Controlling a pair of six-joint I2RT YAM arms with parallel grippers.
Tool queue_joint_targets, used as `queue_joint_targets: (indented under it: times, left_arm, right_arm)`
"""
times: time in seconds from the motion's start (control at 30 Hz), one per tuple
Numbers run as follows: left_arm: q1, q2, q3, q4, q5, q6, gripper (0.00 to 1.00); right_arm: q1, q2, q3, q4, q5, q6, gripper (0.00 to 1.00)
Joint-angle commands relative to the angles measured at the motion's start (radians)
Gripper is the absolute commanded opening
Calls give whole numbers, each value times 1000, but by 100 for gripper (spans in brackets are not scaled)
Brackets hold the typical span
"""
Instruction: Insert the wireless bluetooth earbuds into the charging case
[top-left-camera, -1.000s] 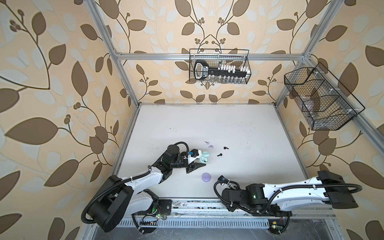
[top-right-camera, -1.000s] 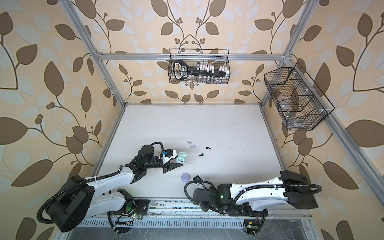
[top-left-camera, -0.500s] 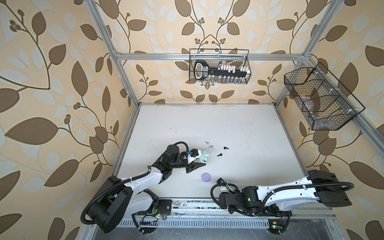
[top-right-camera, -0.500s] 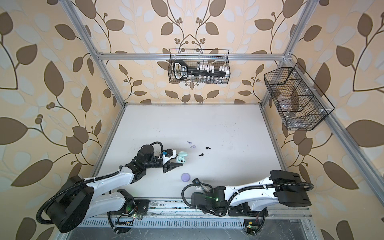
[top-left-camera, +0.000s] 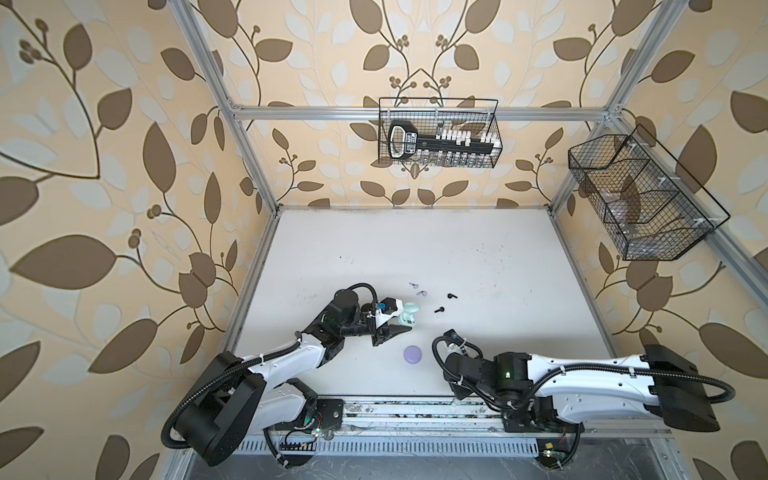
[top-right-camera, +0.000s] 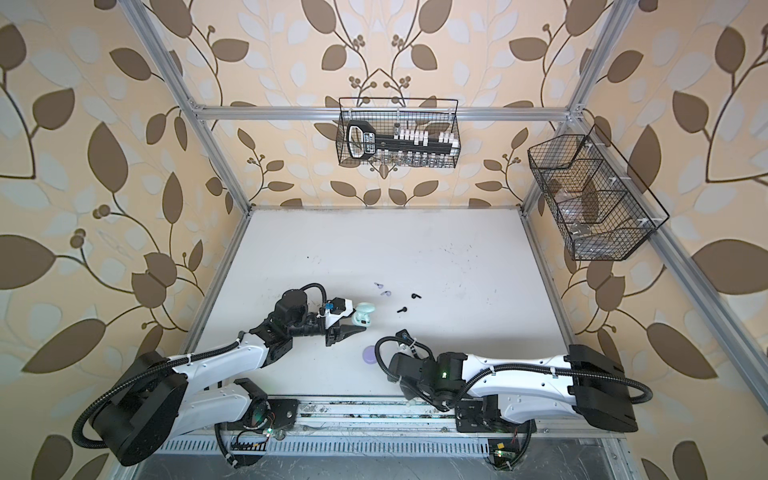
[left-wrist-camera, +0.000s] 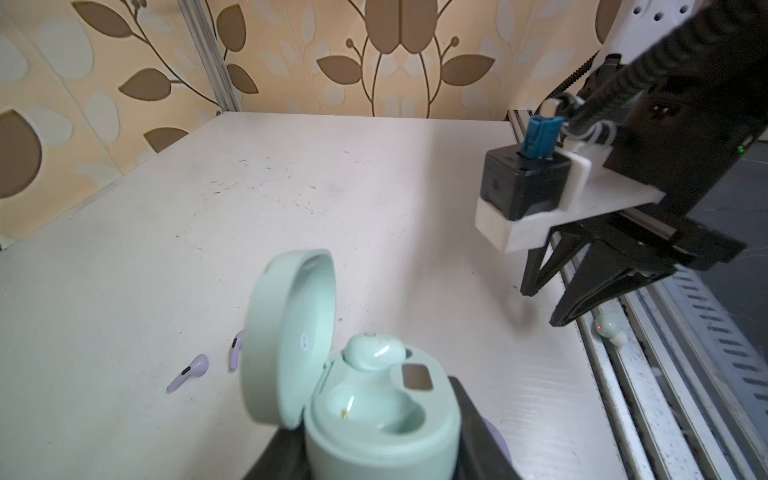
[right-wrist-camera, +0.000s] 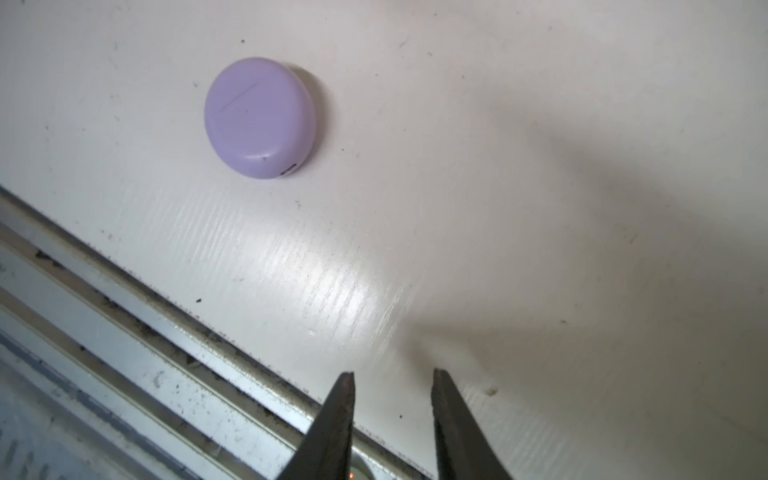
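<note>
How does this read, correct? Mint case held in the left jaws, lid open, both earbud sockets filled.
No: only one socket is filled. The left wrist view shows one mint earbud seated and the second socket empty. The mint case is held in the left jaws, lid open.

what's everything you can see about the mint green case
The mint case is smooth plastic, round, standing upright with its hinged lid swung open. One socket holds a mint earbud; the other socket is empty. A small brown window sits on its top face. The left gripper holds it, fingers flanking its base.
</note>
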Motion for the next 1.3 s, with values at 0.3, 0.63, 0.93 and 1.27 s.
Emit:
queue_joint_targets:
  times: [0.3, 0.63, 0.93, 1.27]
  left_arm:
    - [12, -27, 18, 34, 6, -4, 0]
    - [12, -50, 13, 26, 3, -4, 0]
    - [12, -49, 12, 30, 3, -4, 0]
    - [12, -47, 11, 31, 0, -4, 0]
  right_arm:
    - [301, -27, -50, -76, 8, 143, 38]
    - [308, 70, -64, -37, 31, 151, 32]
    - [181, 52, -86, -22, 45, 120, 20]
    - [21, 9, -102, -41, 41, 116, 16]
